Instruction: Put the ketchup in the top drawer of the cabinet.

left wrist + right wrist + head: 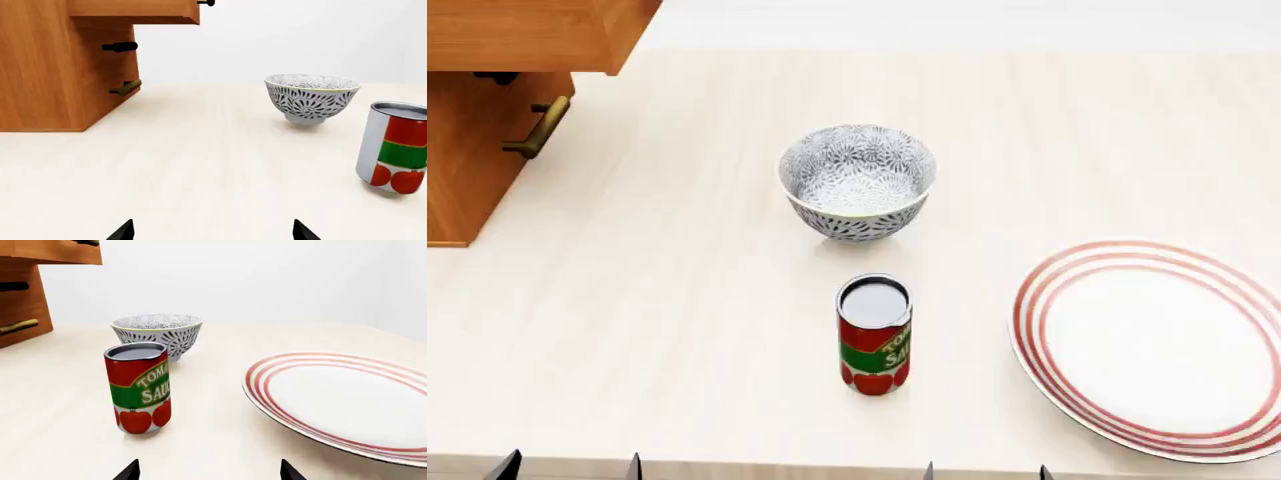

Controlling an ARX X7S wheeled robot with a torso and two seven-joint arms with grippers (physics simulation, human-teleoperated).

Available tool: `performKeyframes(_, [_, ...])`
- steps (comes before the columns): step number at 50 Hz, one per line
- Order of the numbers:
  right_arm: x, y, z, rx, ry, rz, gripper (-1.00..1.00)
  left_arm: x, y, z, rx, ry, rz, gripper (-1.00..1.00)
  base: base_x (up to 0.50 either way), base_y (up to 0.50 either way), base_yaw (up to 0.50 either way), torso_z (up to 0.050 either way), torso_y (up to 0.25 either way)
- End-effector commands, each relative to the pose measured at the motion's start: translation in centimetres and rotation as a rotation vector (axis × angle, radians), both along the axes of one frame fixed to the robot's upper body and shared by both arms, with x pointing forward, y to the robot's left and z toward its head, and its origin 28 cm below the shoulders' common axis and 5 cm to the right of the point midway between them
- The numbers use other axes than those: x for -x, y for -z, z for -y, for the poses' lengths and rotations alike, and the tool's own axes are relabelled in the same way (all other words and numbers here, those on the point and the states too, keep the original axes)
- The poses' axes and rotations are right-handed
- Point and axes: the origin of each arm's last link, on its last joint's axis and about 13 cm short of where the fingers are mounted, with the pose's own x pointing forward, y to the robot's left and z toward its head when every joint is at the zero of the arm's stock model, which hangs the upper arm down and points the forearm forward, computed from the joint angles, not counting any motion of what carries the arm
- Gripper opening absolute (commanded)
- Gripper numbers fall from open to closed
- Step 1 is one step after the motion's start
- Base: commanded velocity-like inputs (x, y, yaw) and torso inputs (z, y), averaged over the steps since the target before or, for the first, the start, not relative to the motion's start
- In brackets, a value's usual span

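The ketchup (874, 335) is a red-labelled tin can standing upright on the pale table (667, 300), in front of the bowl. It also shows in the right wrist view (138, 386) and the left wrist view (395, 147). The cabinet (467, 150) stands at the far left, and its top drawer (534, 35) is pulled out over the table. My left gripper (570, 468) is open and empty at the near edge, well left of the can. My right gripper (988, 472) is open and empty, just near-right of the can. Only the fingertips of each show.
A grey-white patterned bowl (857, 180) sits behind the can. A white plate with red rings (1154, 345) lies at the right. The lower drawer's brass handle (541, 128) sticks out under the open drawer.
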Motion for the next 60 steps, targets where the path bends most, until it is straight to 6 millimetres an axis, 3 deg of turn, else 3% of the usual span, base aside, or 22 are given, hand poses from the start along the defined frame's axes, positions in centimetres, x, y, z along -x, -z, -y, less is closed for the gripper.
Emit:
performKeyframes(1, [0.0,0.0,0.0,0.0,0.0,0.0,1.0,0.1,-0.1,0.0,0.0,0.0,0.0,1.0,0.0,0.0,0.0,0.0,0.0])
performKeyframes(4, [-0.2,-0.5,0.0,0.003,0.003,0.006,1.0,-0.2,-0.5,0.0,-0.005,0.005,0.009,1.0,0.0,0.0,0.0,0.0,0.0])
performKeyframes(15, [-1.0,-6.2,0.3,0.032,0.021,0.127,1.0,-1.0,-4.9,-0.5,-0.035,0.019,0.113,1.0,0.0,0.0,0.0,0.0,0.0])
performKeyframes(36, [0.8,-11.7,0.6,0.066,0.035,0.322,1.0,0.9,-11.5,-0.5,-0.063,0.008,0.298,1.0,0.0,0.0,0.0,0.0,0.0])
performKeyframes(45, [1.4,-12.6,0.6,0.047,0.013,0.355,1.0,1.3,-12.4,-0.4,-0.043,0.02,0.329,1.0,0.02,0.0,0.0,0.0,0.0])
performKeyframes(60, [0.6,-12.0,0.5,0.042,0.018,0.327,1.0,0.4,-11.6,-0.4,-0.04,0.022,0.313,1.0,0.5,0.0,0.0,0.0,0.0])
